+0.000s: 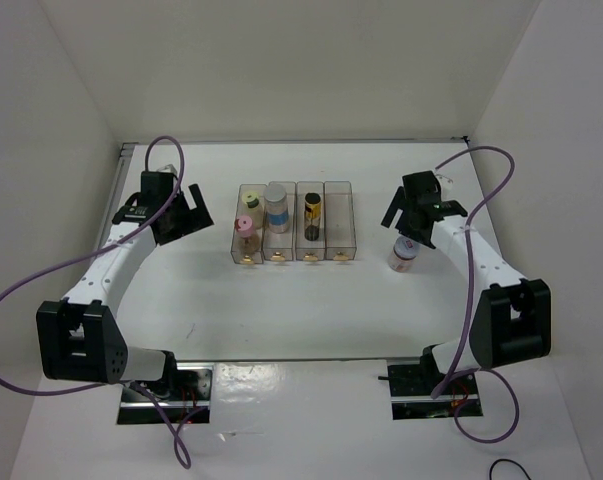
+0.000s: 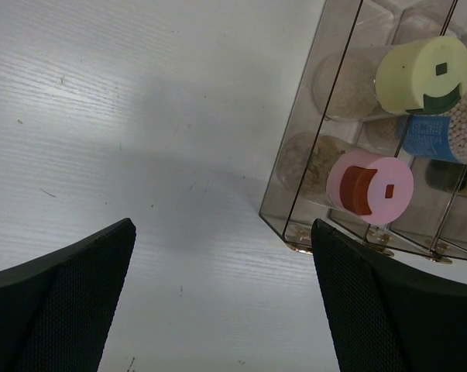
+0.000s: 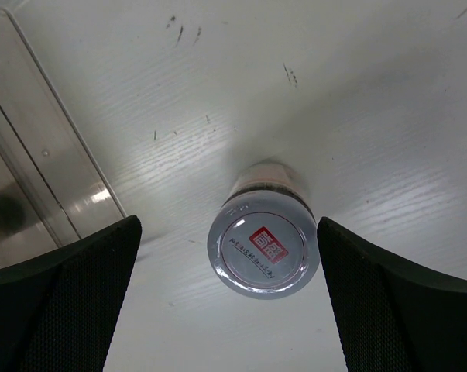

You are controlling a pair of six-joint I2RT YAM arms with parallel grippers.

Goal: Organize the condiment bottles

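Four clear bins point(image 1: 340, 222) stand in a row at the table's back middle. The leftmost holds the yellow-green-capped jar point(image 1: 252, 196) behind the pink-capped jar point(image 1: 245, 232). The second holds the white-lidded jar with blue band point(image 1: 276, 208). The third holds the slim dark brown jar point(image 1: 313, 213). The fourth is empty. The jar with the red mark on its lid point(image 1: 404, 255) stands on the table to the right. My right gripper point(image 1: 413, 215) is open just above it, its fingers either side of the lid point(image 3: 263, 248). My left gripper point(image 1: 181, 212) is open and empty, left of the bins point(image 2: 295, 209).
White walls close in the table at the back and both sides. Purple cables loop from both arms. The pink cap point(image 2: 370, 184) and yellow-green cap point(image 2: 423, 74) lie close to my left gripper's right finger point(image 2: 388, 310).
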